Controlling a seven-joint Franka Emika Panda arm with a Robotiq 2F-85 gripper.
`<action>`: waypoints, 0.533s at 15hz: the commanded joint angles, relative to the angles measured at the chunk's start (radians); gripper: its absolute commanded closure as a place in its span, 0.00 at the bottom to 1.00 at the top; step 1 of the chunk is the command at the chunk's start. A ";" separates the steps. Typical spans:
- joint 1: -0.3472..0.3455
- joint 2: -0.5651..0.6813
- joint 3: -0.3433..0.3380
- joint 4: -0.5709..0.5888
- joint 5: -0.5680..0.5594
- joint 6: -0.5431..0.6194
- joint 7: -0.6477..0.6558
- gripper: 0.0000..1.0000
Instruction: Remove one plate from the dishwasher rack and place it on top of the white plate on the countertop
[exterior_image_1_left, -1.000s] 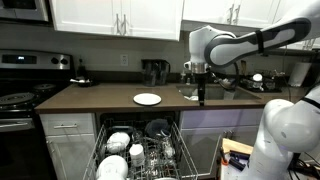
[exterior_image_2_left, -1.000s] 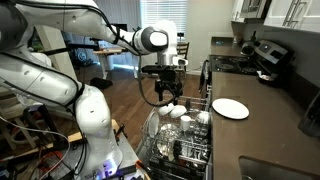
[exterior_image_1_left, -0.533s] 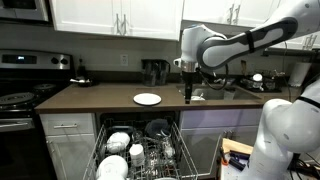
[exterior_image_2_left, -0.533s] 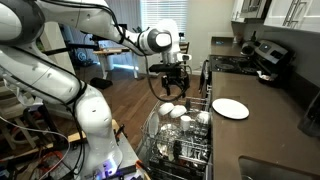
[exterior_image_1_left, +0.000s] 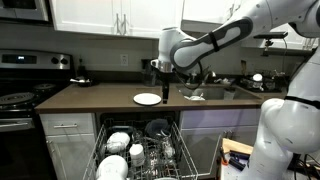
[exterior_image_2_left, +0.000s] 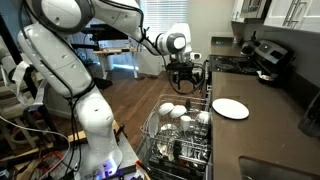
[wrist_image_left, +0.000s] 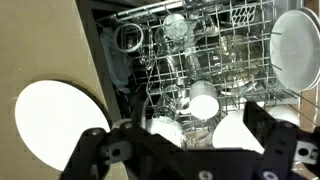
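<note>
Jaws wide open and empty, my gripper (exterior_image_2_left: 184, 86) hangs above the grey-white wire dishwasher rack (exterior_image_2_left: 176, 140). The small round white plate (exterior_image_1_left: 147, 98) sits by the front edge of the dark brown countertop (exterior_image_1_left: 92, 97). Reaching step, I judge; next, descend onto a racked plate (wrist_image_left: 296, 48).

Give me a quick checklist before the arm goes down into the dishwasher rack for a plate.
1. Gripper open and empty: ok.
2. Dishwasher rack pulled out, reachable from above: ok.
3. White dishes standing among its tines: ok.
4. Which of them is a flat plate: cannot tell.
5. White plate on the countertop bare on top: ok.
</note>
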 joint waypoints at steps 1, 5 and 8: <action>0.017 0.173 -0.004 0.153 0.111 0.010 -0.121 0.00; 0.016 0.294 0.029 0.260 0.204 -0.021 -0.192 0.00; 0.018 0.337 0.069 0.292 0.249 -0.044 -0.249 0.00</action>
